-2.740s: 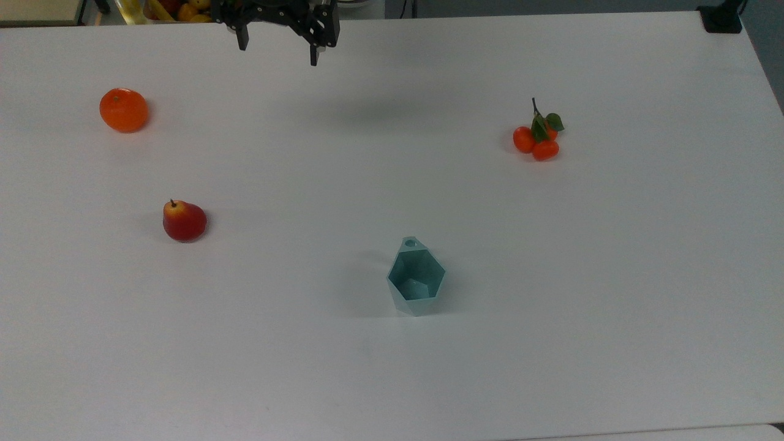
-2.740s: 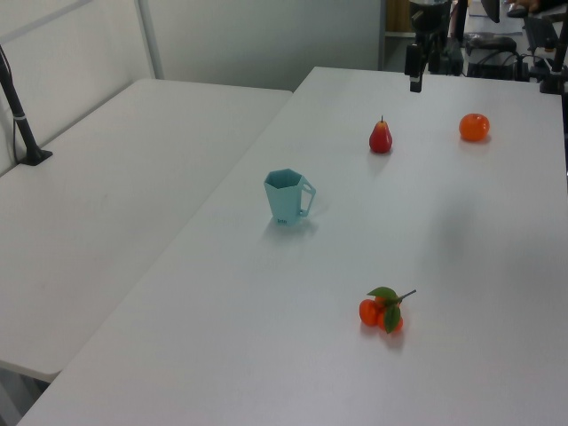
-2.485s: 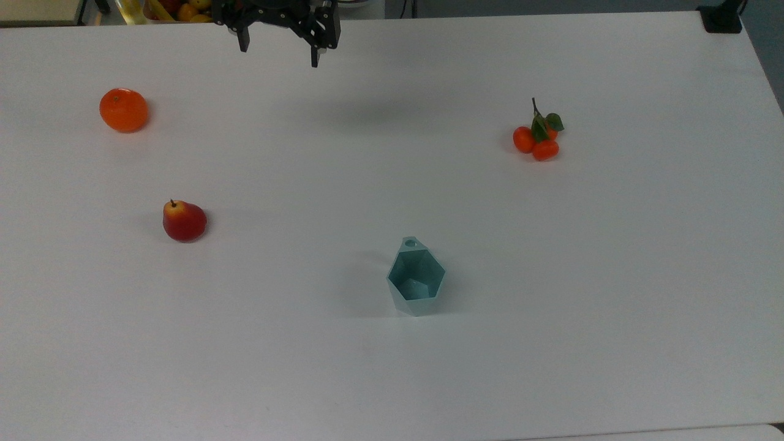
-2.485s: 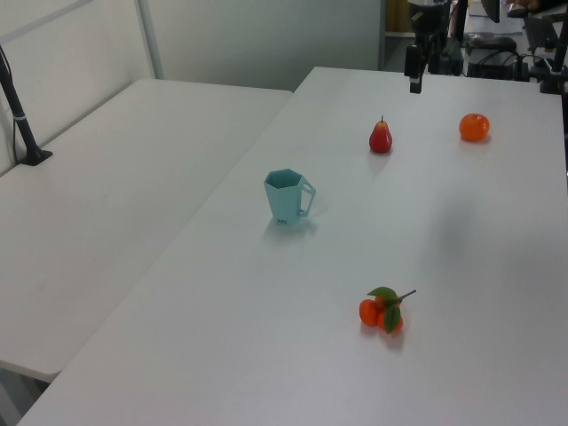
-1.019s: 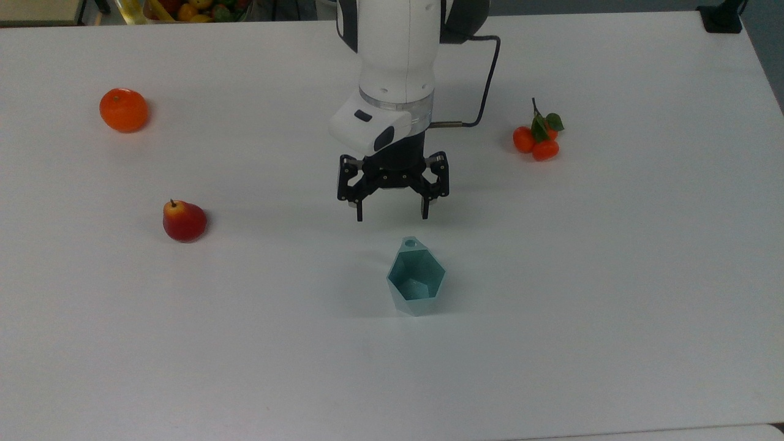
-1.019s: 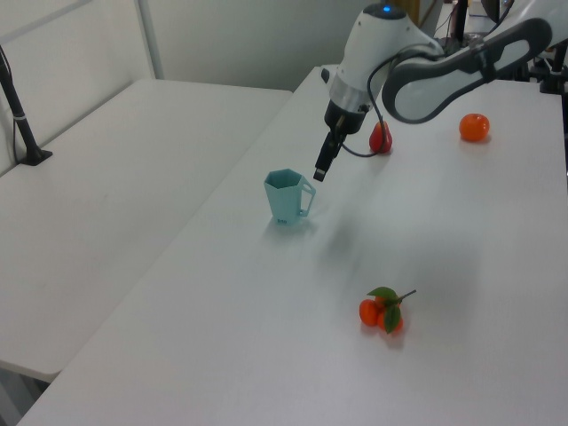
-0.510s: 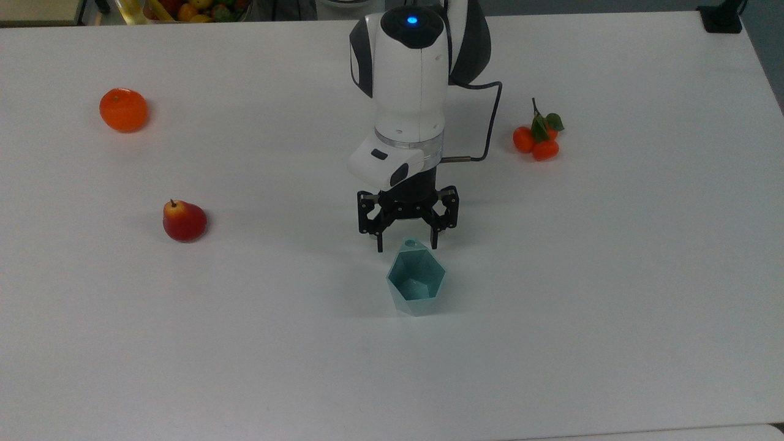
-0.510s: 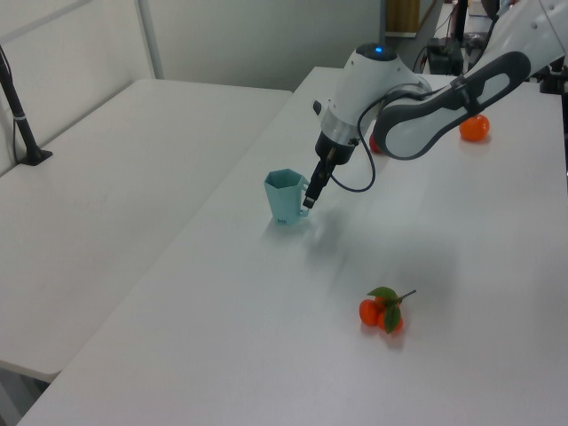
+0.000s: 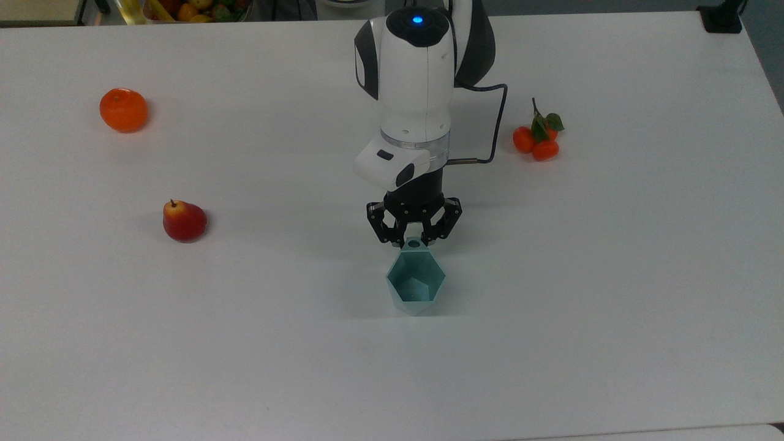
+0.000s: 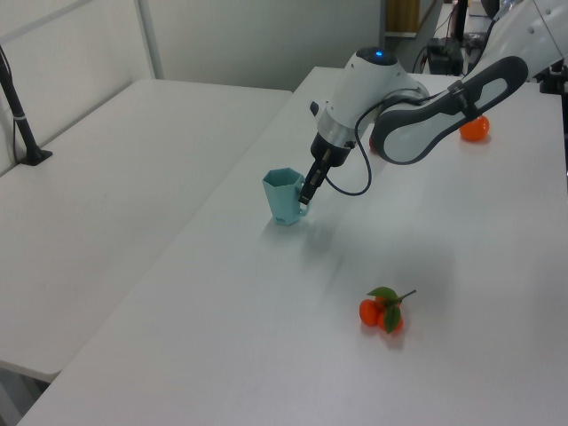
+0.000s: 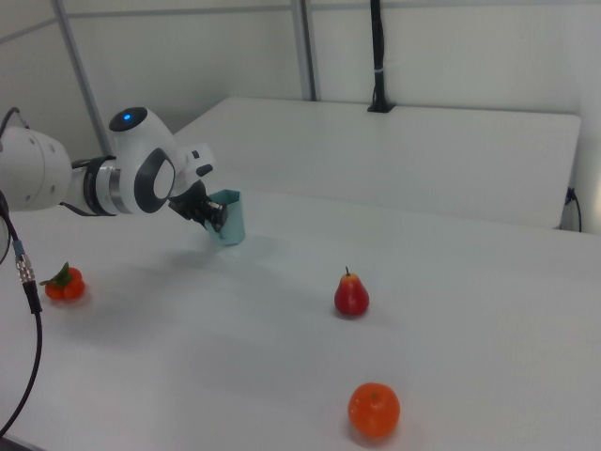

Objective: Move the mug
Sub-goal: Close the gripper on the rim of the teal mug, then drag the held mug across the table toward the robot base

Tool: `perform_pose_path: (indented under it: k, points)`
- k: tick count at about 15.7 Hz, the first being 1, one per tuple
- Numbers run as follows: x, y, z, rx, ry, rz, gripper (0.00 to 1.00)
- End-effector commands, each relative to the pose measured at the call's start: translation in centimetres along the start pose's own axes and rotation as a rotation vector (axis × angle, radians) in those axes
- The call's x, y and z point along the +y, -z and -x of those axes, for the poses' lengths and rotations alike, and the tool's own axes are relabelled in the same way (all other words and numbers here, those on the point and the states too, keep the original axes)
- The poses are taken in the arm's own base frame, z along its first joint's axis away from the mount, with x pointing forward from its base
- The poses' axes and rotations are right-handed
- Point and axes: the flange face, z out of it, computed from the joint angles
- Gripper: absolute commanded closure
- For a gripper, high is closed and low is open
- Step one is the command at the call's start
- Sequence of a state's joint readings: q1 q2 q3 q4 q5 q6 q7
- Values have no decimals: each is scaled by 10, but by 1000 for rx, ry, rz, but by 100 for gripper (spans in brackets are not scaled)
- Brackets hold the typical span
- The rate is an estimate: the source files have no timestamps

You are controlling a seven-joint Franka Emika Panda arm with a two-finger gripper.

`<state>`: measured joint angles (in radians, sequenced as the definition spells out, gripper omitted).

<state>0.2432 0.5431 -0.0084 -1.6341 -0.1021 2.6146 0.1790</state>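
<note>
In your right view the gripper [image 11: 214, 216] hides the mug's [image 11: 230, 217] handle. The arm [image 11: 38, 180] is cut off at the right view's left edge. In your left view the arm [image 10: 444, 98] covers the pear and part of the orange [image 10: 477, 130].

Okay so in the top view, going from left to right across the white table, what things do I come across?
Round orange fruit → red-and-yellow pear → pale teal faceted mug, with the black two-finger gripper at its tab handle → cluster of small orange fruits with green leaves.

The gripper [image 9: 414, 240] closes on the tab handle of the teal mug [image 9: 416, 285] at mid-worktop [image 9: 612, 294]; pear [image 9: 184, 221], orange [image 9: 124, 110] and tangerines [image 9: 537, 138] lie apart.
</note>
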Motion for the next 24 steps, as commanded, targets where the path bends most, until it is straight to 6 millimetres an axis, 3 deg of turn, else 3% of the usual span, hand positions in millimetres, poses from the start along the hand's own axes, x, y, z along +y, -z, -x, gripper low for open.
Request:
perform_pose_path:
  k: [1,5,9,15,18,19,20,21,22,24]
  points:
    - [1,27,-5,25,-12,9,89]
    - [24,82,10,-38,-48,36,89]
    - [38,120,51,-136,-73,82,89]
    - [45,117,146,-262,-122,119,89]
    - [46,109,160,-287,-151,126,89]
    - [46,109,160,-290,-151,127,84]
    - [47,108,161,-298,-153,130,60]
    - [48,107,162,-302,-154,131,24]
    - [47,107,163,-311,-153,134,0]
    - [46,109,165,-356,-137,146,0]
